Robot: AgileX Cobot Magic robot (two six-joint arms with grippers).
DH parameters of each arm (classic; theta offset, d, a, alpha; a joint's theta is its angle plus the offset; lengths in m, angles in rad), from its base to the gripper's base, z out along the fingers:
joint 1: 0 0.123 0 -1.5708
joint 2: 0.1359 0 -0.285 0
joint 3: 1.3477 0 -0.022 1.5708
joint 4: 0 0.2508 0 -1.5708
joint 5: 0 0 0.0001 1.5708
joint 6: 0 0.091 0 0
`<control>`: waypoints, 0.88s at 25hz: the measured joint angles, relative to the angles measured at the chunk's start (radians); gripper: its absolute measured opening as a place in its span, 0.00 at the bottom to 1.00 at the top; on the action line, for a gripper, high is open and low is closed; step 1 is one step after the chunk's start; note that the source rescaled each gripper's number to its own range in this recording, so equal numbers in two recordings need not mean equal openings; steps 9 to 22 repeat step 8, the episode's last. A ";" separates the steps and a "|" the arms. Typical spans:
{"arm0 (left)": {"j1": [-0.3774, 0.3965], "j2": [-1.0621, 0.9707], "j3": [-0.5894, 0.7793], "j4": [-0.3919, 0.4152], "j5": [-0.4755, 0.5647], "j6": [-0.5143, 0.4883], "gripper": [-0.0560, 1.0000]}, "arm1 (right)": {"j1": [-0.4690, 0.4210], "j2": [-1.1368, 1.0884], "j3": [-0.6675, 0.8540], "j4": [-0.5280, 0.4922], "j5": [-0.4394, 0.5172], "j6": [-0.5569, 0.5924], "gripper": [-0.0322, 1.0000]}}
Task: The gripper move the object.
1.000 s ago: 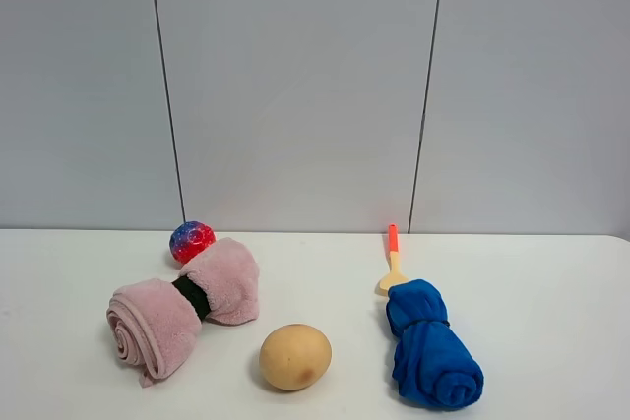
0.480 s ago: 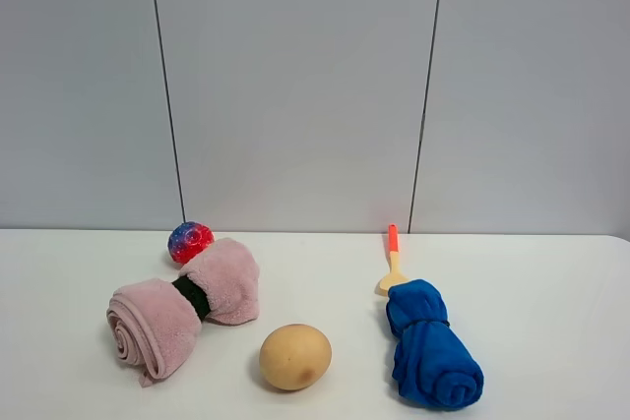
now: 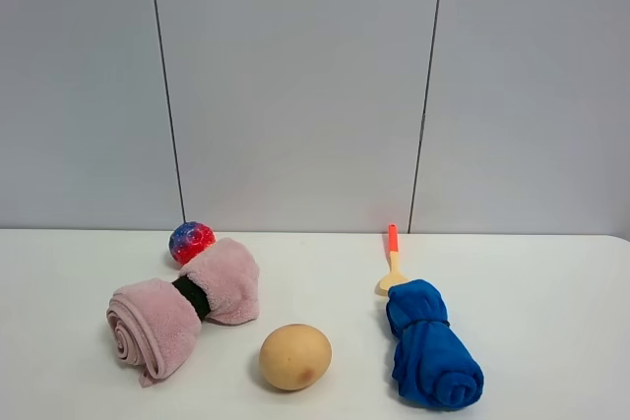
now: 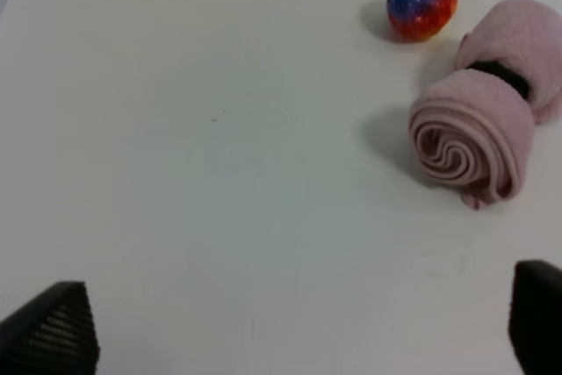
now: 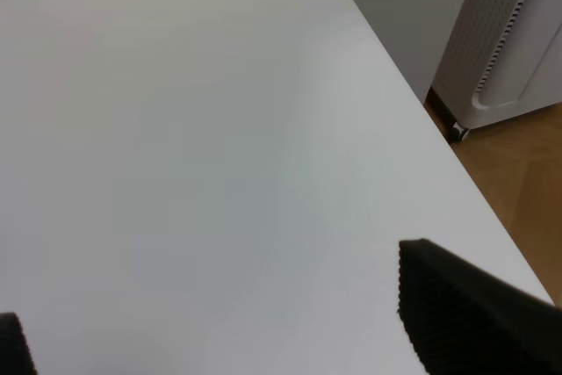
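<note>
On the white worktop (image 3: 551, 282), the pink rolled towel (image 3: 183, 307) lies left of the tan egg-shaped ball (image 3: 295, 356), touching or just in front of a red-blue ball (image 3: 191, 241). It looks light, soft and compressible, so gripping at its dark band (image 3: 193, 296) seems surest. Right of the egg-shaped ball lie a blue rolled cloth (image 3: 431, 353) and an orange spatula (image 3: 393, 261). The left gripper (image 4: 290, 327) hovers with jaws spread, near the towel; the right gripper (image 5: 219, 305) is likewise spread, over bare worktop.

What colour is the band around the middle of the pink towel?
Black. The band on the pink towel shows best in the exterior high view.
</note>
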 joint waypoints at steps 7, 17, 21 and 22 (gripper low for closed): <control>0.000 0.000 0.000 0.000 0.000 0.000 1.00 | 0.000 0.000 0.000 0.000 0.000 0.000 0.89; 0.000 0.000 0.000 0.000 0.000 0.000 1.00 | 0.000 0.000 0.000 0.000 0.000 0.000 0.89; 0.000 0.000 0.000 0.000 0.000 0.000 1.00 | 0.000 0.000 0.000 0.000 0.000 0.000 0.89; 0.000 0.000 0.000 0.000 0.000 0.000 1.00 | 0.000 0.000 0.000 0.000 0.000 0.000 0.89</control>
